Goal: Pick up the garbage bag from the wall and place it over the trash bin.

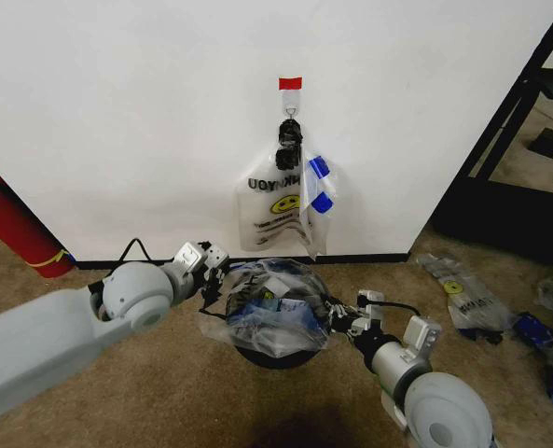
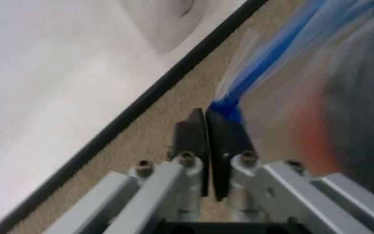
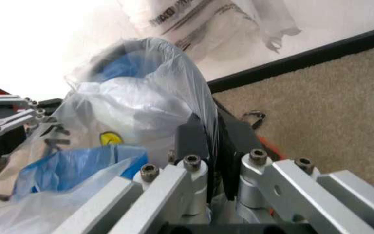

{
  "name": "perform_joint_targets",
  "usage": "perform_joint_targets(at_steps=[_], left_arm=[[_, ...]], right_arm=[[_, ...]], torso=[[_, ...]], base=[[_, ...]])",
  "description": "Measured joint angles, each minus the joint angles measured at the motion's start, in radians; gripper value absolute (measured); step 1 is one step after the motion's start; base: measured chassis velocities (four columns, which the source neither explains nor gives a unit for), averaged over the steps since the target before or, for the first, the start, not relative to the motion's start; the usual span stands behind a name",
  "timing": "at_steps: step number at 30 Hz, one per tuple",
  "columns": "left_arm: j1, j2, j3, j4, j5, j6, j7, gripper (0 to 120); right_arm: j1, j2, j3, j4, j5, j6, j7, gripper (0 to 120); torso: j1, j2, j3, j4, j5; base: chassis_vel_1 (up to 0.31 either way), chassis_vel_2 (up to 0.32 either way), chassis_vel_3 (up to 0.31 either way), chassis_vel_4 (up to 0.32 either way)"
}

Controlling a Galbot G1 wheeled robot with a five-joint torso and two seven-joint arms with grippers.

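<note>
Two grippers, one garbage bag (image 1: 274, 308) spread over the trash bin (image 1: 278, 357).
My right gripper (image 1: 335, 320) has jaws clamped on the rim; my left gripper is opening beside the rim, on the left.

Arms: smooth light-grey shells with rounded, ball-like joint housings; a black cable loops out behind the left arm's joint; left gripper (image 1: 213, 271) and right gripper (image 1: 335, 315) built from bare silver aluminium links; round-head screws at the link pivots; fingers (image 3: 192, 141) are flat black pads with angled tips; thin dark cabling runs along the right wrist.
</note>
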Motion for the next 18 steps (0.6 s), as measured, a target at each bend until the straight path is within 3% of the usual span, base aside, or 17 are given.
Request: perform_joint_targets(at_steps=[4, 9, 13, 14, 15, 17, 18], left_arm=[[0.020, -0.028, -0.058, 0.000, -0.043, 0.000, -0.100, 26], [0.051, -0.025, -0.123, -0.039, -0.067, 0.000, -0.145, 41], [0.154, 0.008, -0.280, -0.113, -0.049, 0.000, -0.145, 59], [0.167, 0.012, -0.296, -0.121, -0.046, 0.000, -0.140, 59], [0.239, 0.043, -0.377, -0.166, -0.039, 0.000, -0.117, 68], [0.263, 0.054, -0.399, -0.181, -0.037, 0.000, -0.110, 69], [0.332, 0.083, -0.447, -0.222, -0.033, 0.000, -0.091, 74]], right_arm=[[0.001, 0.013, -0.011, -0.001, 0.002, 0.001, 0.003, 0], [-0.001, 0.025, -0.013, -0.009, 0.004, 0.001, 0.010, 0], [0.003, 0.036, -0.015, -0.029, 0.014, 0.001, 0.015, 0], [0.004, 0.036, -0.015, -0.030, 0.015, 0.001, 0.015, 0], [0.013, 0.038, -0.018, -0.042, 0.026, 0.001, 0.019, 0], [0.015, 0.038, -0.018, -0.046, 0.028, 0.001, 0.020, 0], [0.020, 0.040, -0.020, -0.058, 0.032, 0.001, 0.021, 0]], torso=[[0.000, 0.000, 0.000, -0.0004, 0.0000], [0.000, 0.000, 0.000, -0.0003, -0.0001], [0.000, 0.000, 0.000, -0.0004, 0.0002], [0.000, 0.000, 0.000, -0.0004, 0.0000], [0.000, 0.000, 0.000, -0.0003, -0.0002], [0.000, 0.000, 0.000, 0.0004, 0.0001], [0.000, 0.000, 0.000, 0.0010, 0.0006]], base=[[0.000, 0.000, 0.000, 0.000], [0.000, 0.000, 0.000, 0.000], [0.000, 0.000, 0.000, 0.000], [0.000, 0.000, 0.000, 0.000], [0.000, 0.000, 0.000, 0.000], [0.000, 0.000, 0.000, 0.000], [0.000, 0.000, 0.000, 0.000]])
